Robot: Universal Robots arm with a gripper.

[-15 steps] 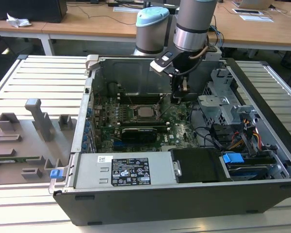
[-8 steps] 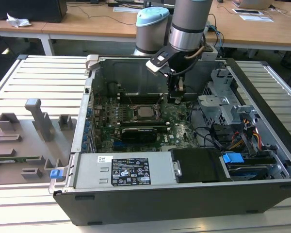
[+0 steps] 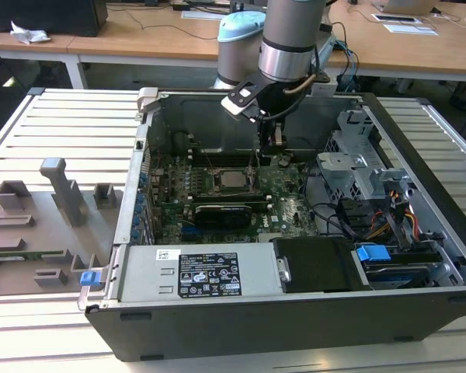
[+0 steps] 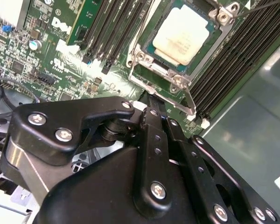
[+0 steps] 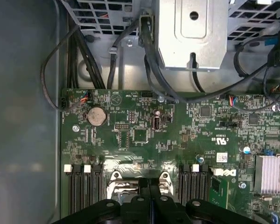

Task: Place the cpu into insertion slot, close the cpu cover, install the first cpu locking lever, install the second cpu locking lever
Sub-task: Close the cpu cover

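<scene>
A slatted grey table [image 3: 70,124] carries the open computer case [image 3: 256,326] and a grey fixture tray [image 3: 54,250].

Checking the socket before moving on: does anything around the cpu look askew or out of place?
The cpu sits flat and square inside the cpu cover in the second wrist view. One thin locking lever by the gripper angles away from the cover's edge, apparently unlatched. Nothing looks damaged.
</scene>
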